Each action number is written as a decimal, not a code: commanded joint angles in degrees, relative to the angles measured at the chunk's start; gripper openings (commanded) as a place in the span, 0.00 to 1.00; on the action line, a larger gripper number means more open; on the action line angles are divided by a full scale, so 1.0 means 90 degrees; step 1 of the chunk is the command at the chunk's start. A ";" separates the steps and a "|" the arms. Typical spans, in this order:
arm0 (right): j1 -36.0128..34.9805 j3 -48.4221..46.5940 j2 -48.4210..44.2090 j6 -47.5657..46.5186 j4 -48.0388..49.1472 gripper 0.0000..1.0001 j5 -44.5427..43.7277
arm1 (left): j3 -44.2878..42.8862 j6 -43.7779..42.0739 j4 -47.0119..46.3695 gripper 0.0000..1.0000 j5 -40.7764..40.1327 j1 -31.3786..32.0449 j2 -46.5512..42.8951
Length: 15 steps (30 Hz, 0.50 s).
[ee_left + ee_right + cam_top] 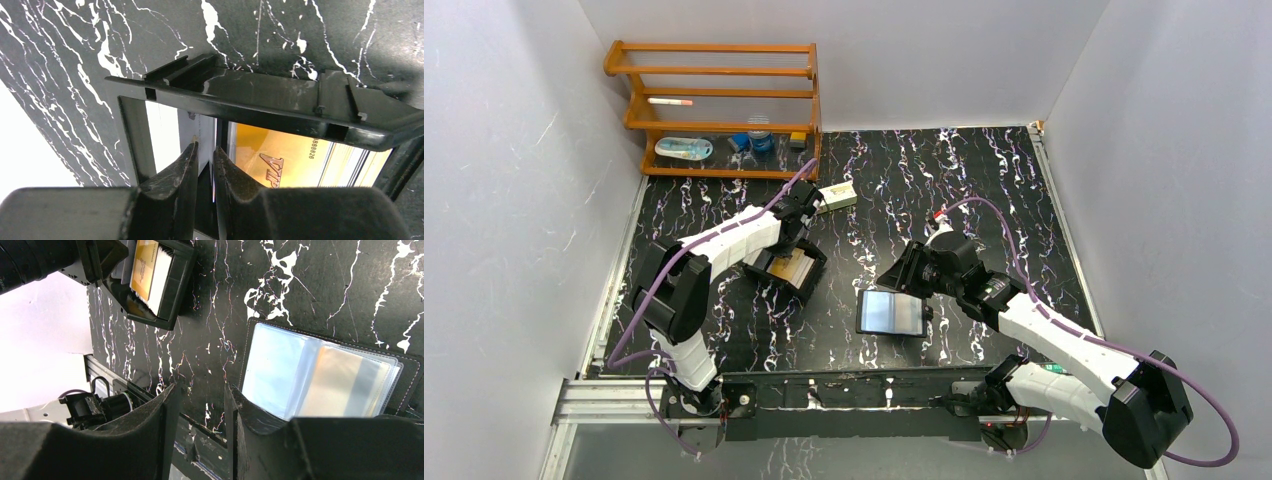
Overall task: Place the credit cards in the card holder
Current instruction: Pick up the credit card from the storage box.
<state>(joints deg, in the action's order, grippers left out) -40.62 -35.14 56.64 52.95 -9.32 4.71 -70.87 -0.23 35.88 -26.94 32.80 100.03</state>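
Scuffed black fingers point(170, 190) of the left end effector point(205, 147) fill the bottom of the left wrist view, reaching into the black hinged box point(260, 100) that sits on the black, white-veined counter point(75, 60). They stand narrow, with only a slim gap between them, and the thin pale edge of one card runs through that gap. Whether they actually pinch it cannot be told. Just to the right, inside the box, are the credit cards point(280, 155), the facing one gold with slanted "VIP" lettering. In the right wrist view, the right end effector point(201, 387) hangs with its fingers partly open and the counter and the dark rail along its edge showing between them. The card holder point(320, 375) lies opened flat just beside the right-hand finger, which hides its near corner. Its glossy blue-grey sleeves face up inside a stitched black border. At the top left of this view the box appears again, the gold card resting against a white stack, with the left arm's dark tip at it. From the top external view, the box lies left of centre under the left arm. The card holder lies near the middle of the counter's near side, well apart from the box, and the right end effector hovers at its far right corner. A cream carton point(836, 196) lies beyond the box, near a wooden rack point(714, 100) in the far left corner.
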 commanded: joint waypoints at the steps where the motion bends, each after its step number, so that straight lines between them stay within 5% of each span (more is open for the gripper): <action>1: -0.0026 -0.0182 0.0005 -0.0082 0.0157 0.46 -0.0038 | -0.0045 0.0003 0.0054 0.16 -0.0487 -0.0043 -0.0081; 15: -0.0022 -0.0140 -0.0075 -0.0082 0.0147 0.46 -0.0073 | 0.0128 0.0278 -0.0088 0.11 -0.0477 -0.0082 0.0136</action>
<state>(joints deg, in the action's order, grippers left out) -40.62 -35.14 56.64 52.90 -9.30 4.67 -70.37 0.64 34.87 -31.05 32.56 100.36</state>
